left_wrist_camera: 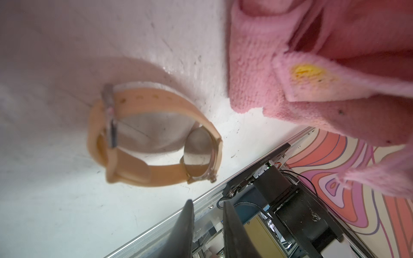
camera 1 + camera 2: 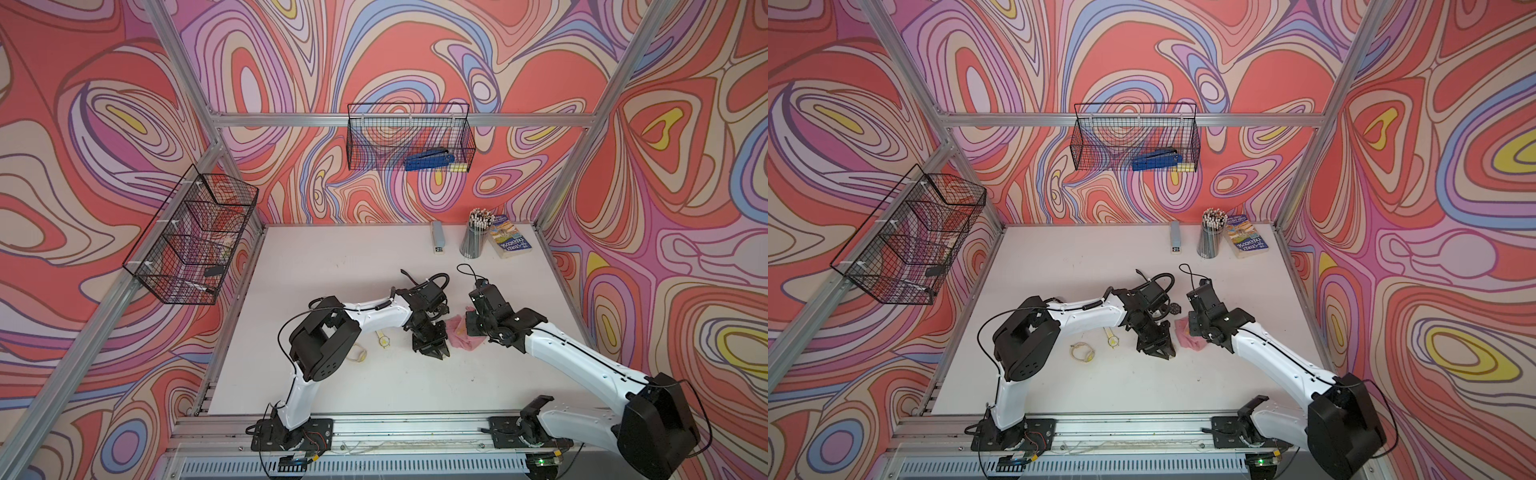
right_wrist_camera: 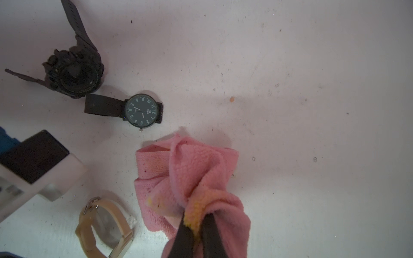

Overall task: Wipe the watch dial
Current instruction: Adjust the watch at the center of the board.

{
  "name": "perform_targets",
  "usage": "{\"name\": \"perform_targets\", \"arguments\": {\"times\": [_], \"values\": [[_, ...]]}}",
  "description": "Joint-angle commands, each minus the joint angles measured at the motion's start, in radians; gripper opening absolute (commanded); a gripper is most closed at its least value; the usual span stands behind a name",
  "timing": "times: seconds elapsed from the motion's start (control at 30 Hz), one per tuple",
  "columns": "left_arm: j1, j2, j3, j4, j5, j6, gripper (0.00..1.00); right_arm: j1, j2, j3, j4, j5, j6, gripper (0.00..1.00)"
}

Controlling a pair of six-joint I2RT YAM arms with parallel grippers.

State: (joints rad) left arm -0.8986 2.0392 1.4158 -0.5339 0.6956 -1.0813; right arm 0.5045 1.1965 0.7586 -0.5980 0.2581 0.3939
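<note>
Right pincer (image 3: 197,217): clamped on pink cloth (image 3: 190,169).
Left pincer (image 1: 207,202): slightly parted, empty.
Tan watch (image 1: 154,136): on its side on the surface (image 1: 55,212), just beside cloth.
Black watch (image 3: 143,110): dial up, near cloth.

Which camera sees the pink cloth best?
The right wrist view: the cloth shows almost whole and sharp there, bunched up and pinched by the right gripper. The left wrist view shows only a close, blurry part of it. In both top views it is tiny and partly hidden.
</note>
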Motion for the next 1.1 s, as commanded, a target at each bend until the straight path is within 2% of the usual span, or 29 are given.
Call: {"name": "perform_targets", "arguments": {"times": [0.0,0.27,0.57,0.8,1.07], "values": [[0.018,0.024,-0.01,0.048,0.034,-0.024,0.24,-0.003,0.007,0.035,0.017,0.026,-0.006,0.0],[0.06,0.035,-0.008,0.006,0.009,0.02,0.21,-0.006,0.034,0.053,0.023,0.029,-0.01,0.0],[0.065,0.005,-0.005,-0.044,-0.031,0.081,0.18,-0.005,0.03,0.068,0.015,0.03,-0.029,0.0],[0.024,-0.034,-0.005,-0.089,-0.062,0.112,0.17,-0.006,0.01,0.066,0.003,0.035,-0.03,0.0],[0.002,-0.026,-0.038,-0.073,-0.039,0.105,0.08,-0.005,-0.02,0.049,0.003,0.034,-0.029,0.0]]}}
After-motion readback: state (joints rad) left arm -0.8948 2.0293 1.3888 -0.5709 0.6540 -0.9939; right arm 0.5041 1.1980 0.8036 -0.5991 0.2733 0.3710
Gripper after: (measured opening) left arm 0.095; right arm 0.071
